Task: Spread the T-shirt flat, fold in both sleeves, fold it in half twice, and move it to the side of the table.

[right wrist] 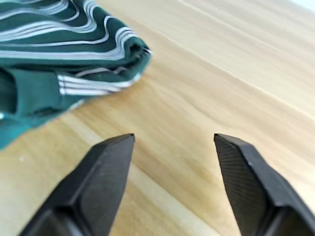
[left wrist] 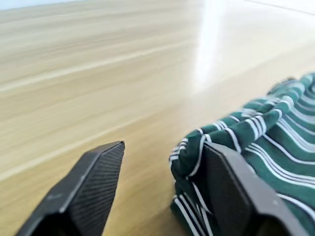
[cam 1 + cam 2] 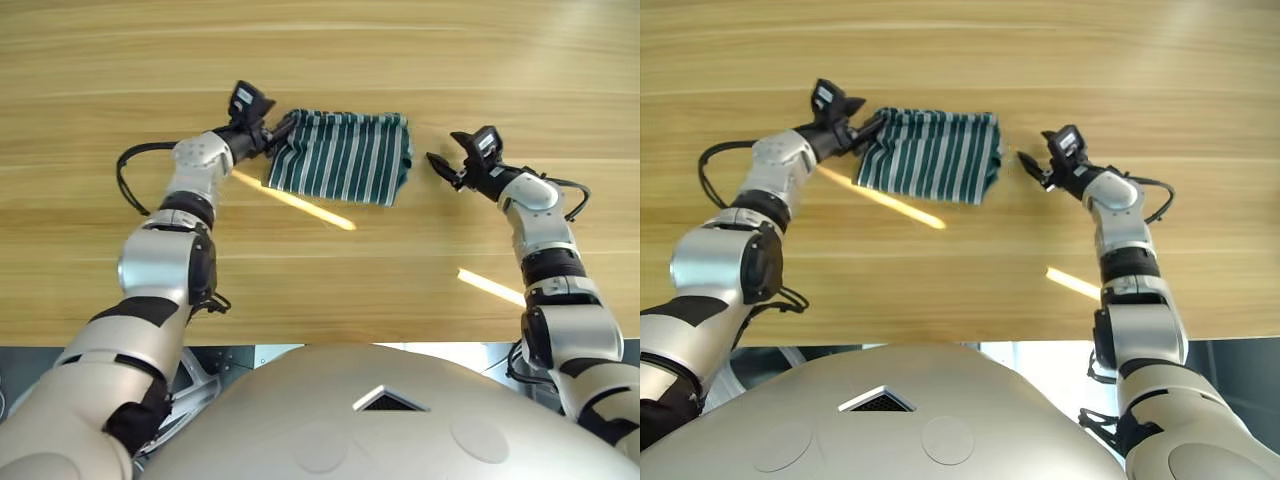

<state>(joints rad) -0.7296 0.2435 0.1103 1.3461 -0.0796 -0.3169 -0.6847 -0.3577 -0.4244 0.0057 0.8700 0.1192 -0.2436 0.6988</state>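
The T-shirt [image 3: 342, 155], dark green with white stripes, lies folded into a small rectangle on the wooden table [image 3: 330, 60], a little left of centre. My left gripper [image 3: 283, 130] is at the shirt's left edge, low over the table. In the left wrist view this gripper [image 2: 166, 146] is open, and a bunched corner of the shirt [image 2: 256, 132] rests against one finger [image 2: 236, 191]. My right gripper [image 3: 440, 165] hovers just off the shirt's right edge, apart from it. It is open [image 1: 173, 137], with bare wood between the fingers, and the shirt [image 1: 59, 54] lies beyond them.
Two bright streaks of light lie on the wood, one [image 3: 300, 200] in front of the shirt and one [image 3: 490, 287] near my right forearm. The table's front edge [image 3: 350, 343] runs close to me. Bare wood stretches far behind the shirt and out to both sides.
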